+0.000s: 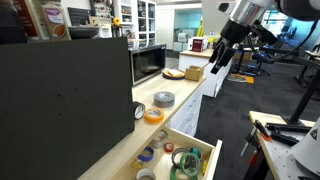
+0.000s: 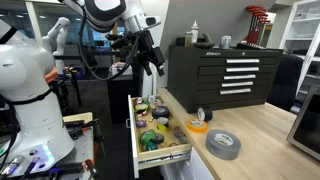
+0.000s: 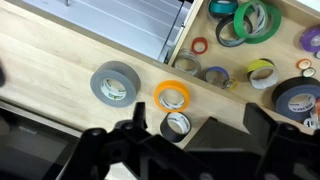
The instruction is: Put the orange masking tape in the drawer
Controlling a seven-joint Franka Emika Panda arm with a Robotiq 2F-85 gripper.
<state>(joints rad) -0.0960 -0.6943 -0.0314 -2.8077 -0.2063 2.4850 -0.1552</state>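
The orange masking tape lies flat on the light-wood counter, between the grey roll and the open drawer; it also shows in an exterior view and in the wrist view. The drawer is pulled out and holds several tape rolls. My gripper is open and empty, high above the counter and drawer, touching nothing.
A larger grey tape roll lies on the counter. A small black roll sits next to the orange tape. A black tool chest and a microwave stand on the counter.
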